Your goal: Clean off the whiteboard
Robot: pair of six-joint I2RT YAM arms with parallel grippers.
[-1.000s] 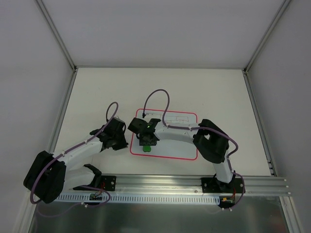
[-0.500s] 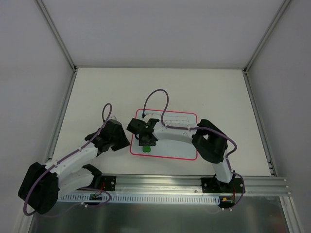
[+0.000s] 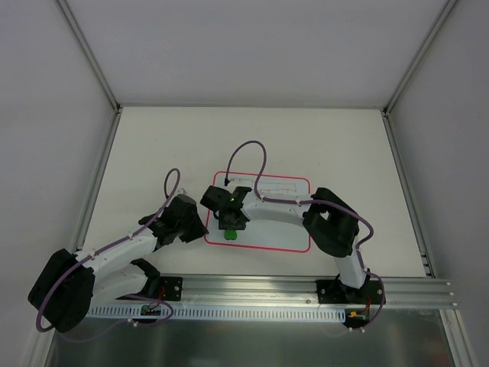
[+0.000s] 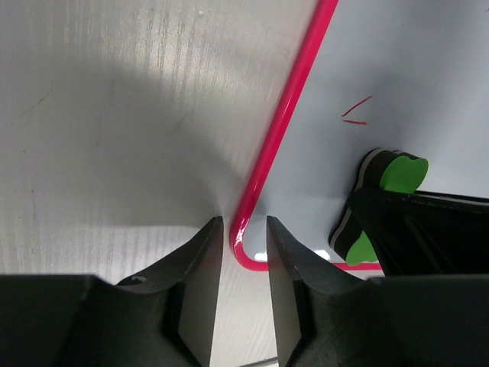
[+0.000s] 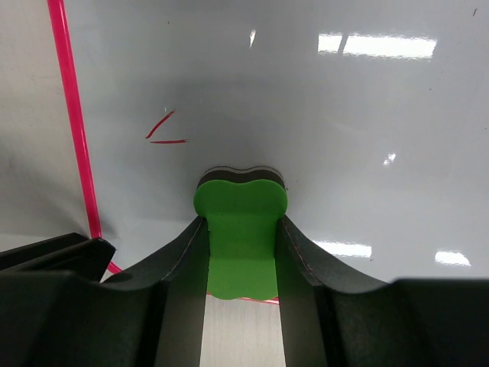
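Note:
The whiteboard (image 3: 279, 222) lies flat on the table, white with a red-pink border. Faint lines cross its far part, and two short red strokes (image 5: 164, 130) sit near its left edge. My right gripper (image 5: 241, 222) is shut on a green eraser (image 5: 241, 200) whose dark pad presses on the board near its near-left corner. In the top view the eraser (image 3: 231, 235) shows just under the right gripper (image 3: 231, 227). My left gripper (image 4: 244, 225) is open by a narrow gap, its tips down at the board's near-left corner border (image 4: 252, 191), with nothing between the jaws.
A metal rail (image 3: 267, 287) carrying both arm bases runs along the near edge. Purple cables loop above both wrists. Grey walls close in the cream table (image 3: 344, 145) on three sides. The right arm's black fingers (image 4: 428, 229) stand close beside my left gripper.
The left gripper has gone from shut to slightly open and shifted right, down to the board's near-left corner. The right gripper and eraser have hardly moved.

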